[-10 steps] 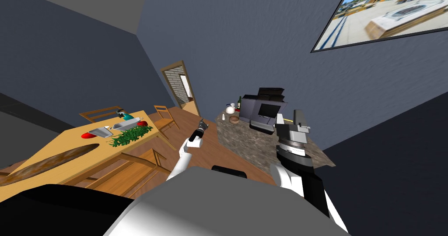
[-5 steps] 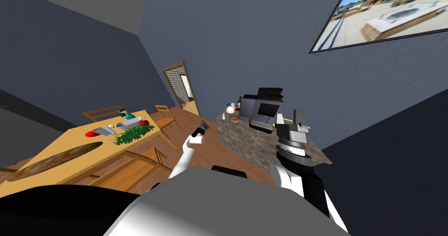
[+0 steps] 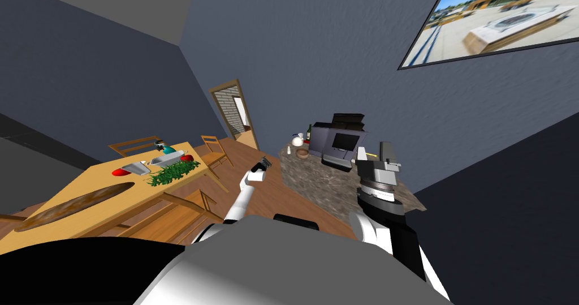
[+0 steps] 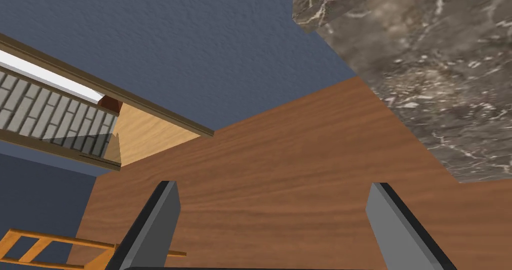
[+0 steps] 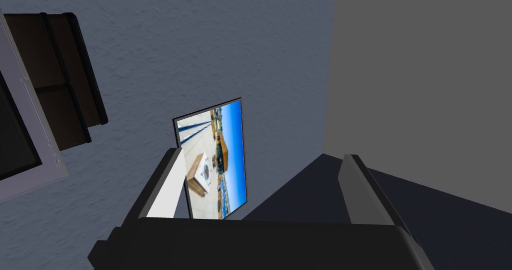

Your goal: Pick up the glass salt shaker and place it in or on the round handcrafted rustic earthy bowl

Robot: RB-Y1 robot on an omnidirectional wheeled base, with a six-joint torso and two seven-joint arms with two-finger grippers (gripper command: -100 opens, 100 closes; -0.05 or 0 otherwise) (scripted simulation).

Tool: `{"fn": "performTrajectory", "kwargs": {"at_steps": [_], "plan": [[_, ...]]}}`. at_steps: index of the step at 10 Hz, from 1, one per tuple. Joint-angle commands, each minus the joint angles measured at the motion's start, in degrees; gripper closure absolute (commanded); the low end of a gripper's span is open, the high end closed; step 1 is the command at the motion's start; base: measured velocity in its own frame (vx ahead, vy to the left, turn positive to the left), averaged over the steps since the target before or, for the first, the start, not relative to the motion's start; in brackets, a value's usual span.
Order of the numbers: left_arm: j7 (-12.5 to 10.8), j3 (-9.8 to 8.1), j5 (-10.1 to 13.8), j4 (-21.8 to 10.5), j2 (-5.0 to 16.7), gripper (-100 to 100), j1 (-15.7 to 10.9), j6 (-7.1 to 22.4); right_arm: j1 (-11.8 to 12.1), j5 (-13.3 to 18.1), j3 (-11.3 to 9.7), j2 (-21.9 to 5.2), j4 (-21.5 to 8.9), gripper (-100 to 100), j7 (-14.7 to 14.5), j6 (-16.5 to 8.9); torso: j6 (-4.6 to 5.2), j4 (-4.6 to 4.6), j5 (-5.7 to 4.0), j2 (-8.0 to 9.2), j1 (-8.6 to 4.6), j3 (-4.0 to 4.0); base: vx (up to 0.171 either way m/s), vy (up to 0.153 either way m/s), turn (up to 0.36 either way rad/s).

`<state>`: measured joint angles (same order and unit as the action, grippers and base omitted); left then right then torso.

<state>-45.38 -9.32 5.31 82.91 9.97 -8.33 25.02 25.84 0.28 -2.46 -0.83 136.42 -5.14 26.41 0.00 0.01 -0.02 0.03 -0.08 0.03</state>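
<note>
Salt shaker (image 3: 288,150) stands at the far corner of the marble counter (image 3: 316,185), just beside the brown bowl (image 3: 303,154); left gripper (image 4: 272,184) hangs over the wooden floor (image 4: 280,152), off the counter's edge, fingers wide apart, holding nothing; right gripper (image 3: 388,152) raised over the counter's near end, fingers apart, empty.

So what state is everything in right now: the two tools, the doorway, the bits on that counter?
left tool: open, empty.
right tool: open, empty.
salt shaker: upright on the counter, untouched.
bowl: right way up near the shaker; contents too small to tell.
bottle: upright.
doorway: open.
</note>
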Motion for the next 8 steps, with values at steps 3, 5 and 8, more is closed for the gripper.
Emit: {"fn": "performTrajectory", "kwargs": {"at_steps": [3, 5, 8], "plan": [[-4.60, -1.18, -0.27, -6.34, 0.07, -100, -5.98, 6.15, 0.00, 0.00, 0.00, 0.00, 0.00, 0, 0.00, 0.00, 0.00, -0.01, 0.00, -0.04, -0.01, -0.02, -0.004, -0.020, 0.003], [-4.60, -1.18, -0.27, -7.39, 0.07, -100, -6.79, 8.13, 0.00, 0.00, 0.00, 0.00, 0.00, 0, 0.00, 0.00, 0.00, -0.01, -0.01, -0.06, -0.02, -0.04, 0.001, -0.014, 0.000], [-8.49, -2.13, -0.45, -12.73, 0.40, -100, -12.20, 13.49, 0.00, 0.00, 0.00, 0.00, 0.00, 0, 0.00, 0.00, -0.01, -0.02, 0.00, -0.09, -0.01, -0.05, 0.014, -0.020, 0.001]]}}
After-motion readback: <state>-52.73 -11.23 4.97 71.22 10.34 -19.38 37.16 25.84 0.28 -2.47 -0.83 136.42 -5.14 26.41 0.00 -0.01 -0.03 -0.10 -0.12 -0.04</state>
